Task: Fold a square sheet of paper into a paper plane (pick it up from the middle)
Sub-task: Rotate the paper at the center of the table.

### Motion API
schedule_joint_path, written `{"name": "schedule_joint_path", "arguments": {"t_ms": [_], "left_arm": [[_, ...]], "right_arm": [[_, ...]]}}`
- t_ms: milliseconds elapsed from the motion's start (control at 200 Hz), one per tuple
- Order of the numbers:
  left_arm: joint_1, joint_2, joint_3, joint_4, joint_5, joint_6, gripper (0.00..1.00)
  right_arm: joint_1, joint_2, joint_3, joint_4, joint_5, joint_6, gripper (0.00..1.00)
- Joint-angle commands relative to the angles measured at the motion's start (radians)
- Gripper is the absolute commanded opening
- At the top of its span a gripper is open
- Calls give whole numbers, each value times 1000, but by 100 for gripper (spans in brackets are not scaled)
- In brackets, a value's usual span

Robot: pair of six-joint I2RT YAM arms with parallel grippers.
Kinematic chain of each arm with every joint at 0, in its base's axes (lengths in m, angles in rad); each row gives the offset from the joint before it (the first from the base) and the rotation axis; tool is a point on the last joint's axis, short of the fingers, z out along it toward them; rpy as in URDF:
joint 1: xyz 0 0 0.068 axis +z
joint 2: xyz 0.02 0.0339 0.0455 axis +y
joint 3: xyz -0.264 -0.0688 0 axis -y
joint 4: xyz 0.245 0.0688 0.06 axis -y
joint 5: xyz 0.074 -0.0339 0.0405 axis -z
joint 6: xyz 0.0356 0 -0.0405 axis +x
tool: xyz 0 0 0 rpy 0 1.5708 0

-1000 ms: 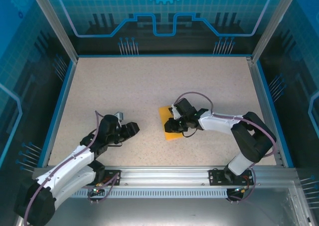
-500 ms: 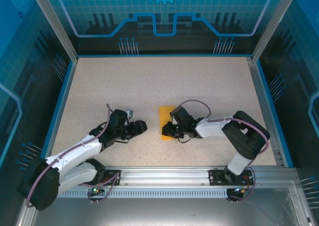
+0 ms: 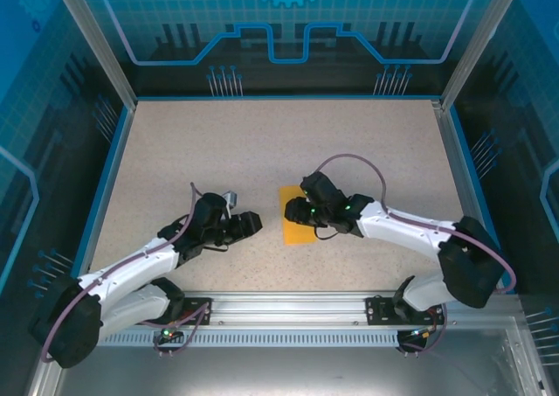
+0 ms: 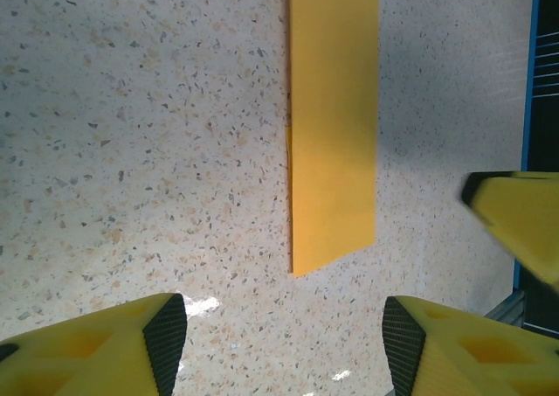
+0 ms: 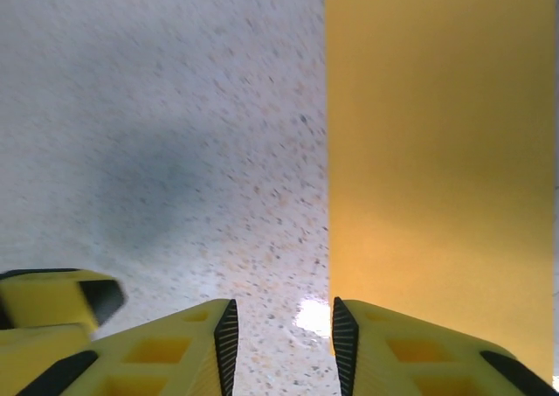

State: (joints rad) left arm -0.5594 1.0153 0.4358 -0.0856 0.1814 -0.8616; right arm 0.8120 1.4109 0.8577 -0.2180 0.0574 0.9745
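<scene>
— So, what are the two hands doing?

— Right hand [image 3: 294, 211] sits low over the surface [image 3: 218, 142]. Its yellow fingers [image 5: 192, 352] stand a narrow gap apart, with only bare speckled surface between them, so it grips nothing. Seen from its wrist, one finger lies right at a long edge of the sheet of paper [image 5: 437, 151].

— And the left hand?

— Left hand [image 3: 253, 224] is spread wide and empty. Its fingers [image 4: 105, 343] point toward the paper from the left, near it but not touching.

— Where exactly is the paper?

— Flat on the surface, a little nearer the arms than the centre, between the two hands. It shows as a narrow orange-yellow rectangle, with its long sides running away from the arms. From above, the right hand overlaps its far half and the near end lies uncovered.

— What surrounds it?

— A beige speckled surface with a blue rim. A metal rail [image 3: 288, 307] at the near edge carries both arm bases, and blue-tinted walls [image 3: 288, 29] enclose the space.
</scene>
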Motion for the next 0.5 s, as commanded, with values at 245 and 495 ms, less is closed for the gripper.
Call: {"name": "schedule_joint_path", "arguments": {"t_ms": [245,495], "left_arm": [[-15,51,87,-16,21,23,66],[-18,56,86,-8,40,38,66]], "right_arm": [[8,-31,16,-150,49,-17,43],[-5,-9,57,-162,15,-52,45]]}}
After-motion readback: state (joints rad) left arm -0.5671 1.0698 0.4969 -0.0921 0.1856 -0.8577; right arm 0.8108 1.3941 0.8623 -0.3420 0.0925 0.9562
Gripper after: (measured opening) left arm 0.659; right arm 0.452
